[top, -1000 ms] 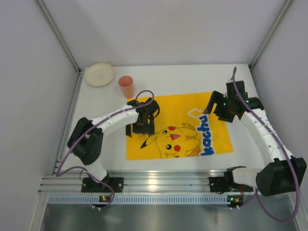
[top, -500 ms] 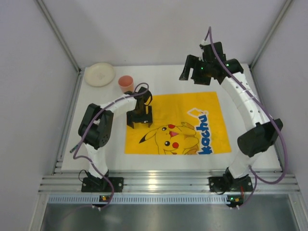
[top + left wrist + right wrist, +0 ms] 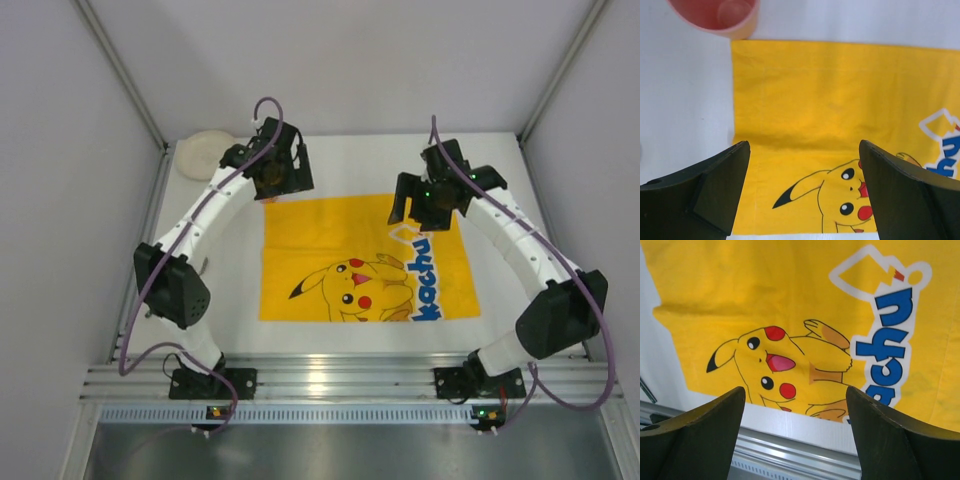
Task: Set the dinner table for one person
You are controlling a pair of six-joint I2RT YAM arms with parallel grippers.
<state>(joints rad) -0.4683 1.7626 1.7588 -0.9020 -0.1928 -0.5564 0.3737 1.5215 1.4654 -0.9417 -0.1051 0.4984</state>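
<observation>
Moved since the earlier frames: left pincer, up from the upper left corner of the yellow Pikachu mat to the upper left of the overhead frame, and right pincer, down from the far edge of the white desk to the mat's upper right part. On the left: hangs over the pink cup and hides it from overhead; stands wide apart in the left wrist view, with nothing between the jaws. Cup at the top left of that view, upright, mouth open to the camera, on the desk just beside the mat's corner. On the right: likewise spread wide and holding nothing, above the blue "kachu" lettering and the Pikachu face in the right wrist view, with a strip of desk and a metal rail along the bottom of that frame. Desk itself: plain white, filling the middle of the overhead frame, mat flat at its centre. Cream plate at the upper left corner of the desk, partly behind the left arm, well apart from the mat.
</observation>
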